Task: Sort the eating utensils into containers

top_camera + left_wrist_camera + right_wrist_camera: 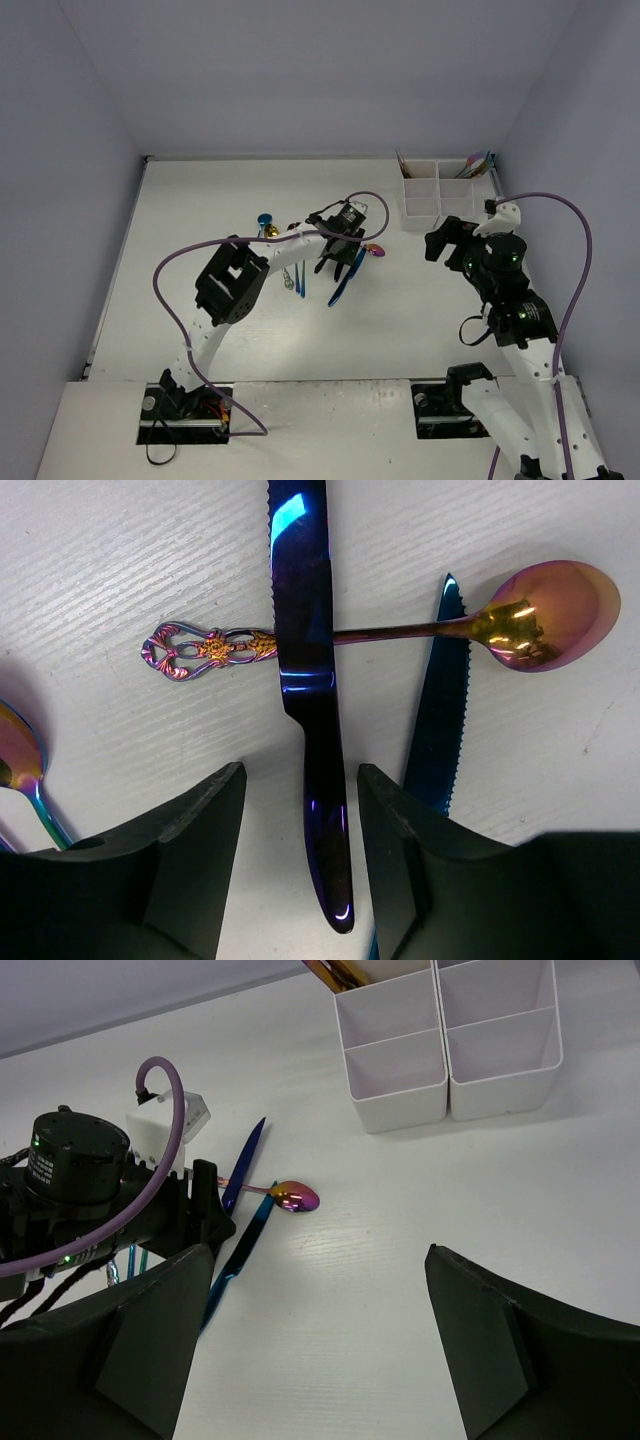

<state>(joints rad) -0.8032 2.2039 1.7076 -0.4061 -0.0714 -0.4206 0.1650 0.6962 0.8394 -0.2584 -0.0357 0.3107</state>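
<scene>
2 arms (235, 285), 1 tray (420, 222)

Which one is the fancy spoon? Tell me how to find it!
Find the left gripper over the middle of the white table. A dark blue knife lies between its fingers, and the spoon lies crosswise under that knife's blade. Its pink-gold bowl and lacy, curly handle set it apart from the plain blue knives beside it.

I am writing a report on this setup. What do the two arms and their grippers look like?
Both arms have white links with black joint housings: left arm, right arm. A purple cable loops along each. The left gripper and right gripper have black, blunt wedge-shaped fingers. Small green lights glow on the right arm.
</scene>
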